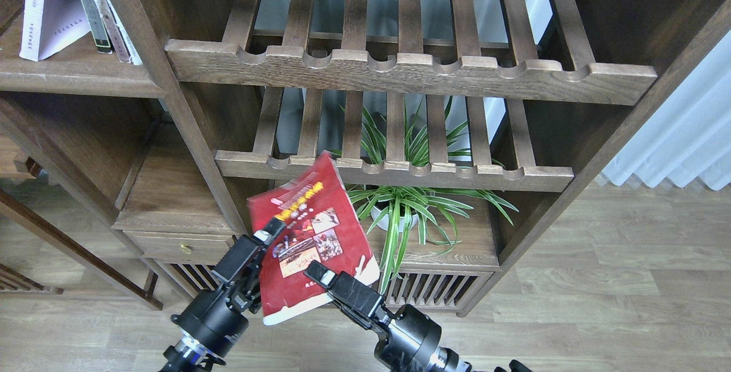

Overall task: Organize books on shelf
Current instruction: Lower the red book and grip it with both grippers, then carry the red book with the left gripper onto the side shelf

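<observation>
Left gripper (264, 246) pinches the blurred red book (311, 235); right gripper (322, 278) touches its cover, grip unclear.

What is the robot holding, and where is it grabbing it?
The red book, gripped at its lower part: left gripper on the left edge, right gripper on the cover near the bottom.

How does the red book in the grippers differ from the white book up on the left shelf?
The red book is off any shelf, tilted, cover facing the camera, with both grippers on it: left gripper, right gripper. The white book stands on the shelf, leaning against its neighbours, with no gripper on it. Red shows photos and a yellow title; white is plain, with small dark print. Both are paperbacks.
</observation>
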Motion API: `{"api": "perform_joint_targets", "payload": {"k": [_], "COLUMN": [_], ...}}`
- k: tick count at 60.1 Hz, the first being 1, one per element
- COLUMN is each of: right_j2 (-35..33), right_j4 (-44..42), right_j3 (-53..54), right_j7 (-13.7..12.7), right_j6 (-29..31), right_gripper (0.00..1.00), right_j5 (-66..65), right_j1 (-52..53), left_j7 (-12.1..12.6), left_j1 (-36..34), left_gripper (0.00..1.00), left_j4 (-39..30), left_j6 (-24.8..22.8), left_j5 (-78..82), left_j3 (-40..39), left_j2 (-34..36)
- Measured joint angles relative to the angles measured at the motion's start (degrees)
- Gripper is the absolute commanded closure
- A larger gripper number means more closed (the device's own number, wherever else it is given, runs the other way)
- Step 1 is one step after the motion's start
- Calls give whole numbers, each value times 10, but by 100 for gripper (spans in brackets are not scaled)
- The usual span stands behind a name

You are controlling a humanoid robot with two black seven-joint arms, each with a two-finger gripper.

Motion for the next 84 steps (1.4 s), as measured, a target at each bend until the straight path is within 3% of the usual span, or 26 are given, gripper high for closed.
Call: {"api": "perform_joint_targets", "payload": {"k": [8,9,10,49,52,54,55,56,57,58,74,84], "right_j2": [3,3,3,8,9,9,10,10,10,11,9,3], "right_j4": [0,-1,-1,-1,-1,-1,-1,-1,-1,-1,-2,-16], "right_j3": [0,0,0,11,12,12,12,13,14,14,31,34], "right_j7": [-4,-6,-6,-6,-5,-5,-5,-5,-5,-5,-3,-3], "right_j6": [0,-1,-1,-1,-1,-1,-1,-1,-1,-1,1,0], "right_gripper": [93,92,92,88,84,75,63,58,48,2,0,0], "right_j5": [-3,-4,-4,-4,-4,-4,-4,-4,-4,-4,-23,-25], "right_j1": [-4,-6,-6,-5,-5,-5,-5,-5,-5,-5,0,0], "left_j7": [-22,-25,-25,-31,-30,-29,-29,-29,-29,-29,-24,-23], "left_j1": [-9,-10,-10,0,0,0,0,0,0,0,2,27], "left_gripper": [80,89,90,92,92,92,92,92,92,92,92,92], "left_j4": [3,3,3,-29,-30,-30,-31,-31,-31,-31,-56,-93], "left_j6": [0,0,0,-1,-1,-1,-1,-1,-1,-1,0,0], "left_j5": [0,0,0,0,0,0,0,0,1,1,1,2], "left_j3": [7,7,7,-6,-6,-6,-6,-6,-6,-6,-25,-89], "left_j2": [0,6,6,121,127,130,132,134,135,137,174,246]}}
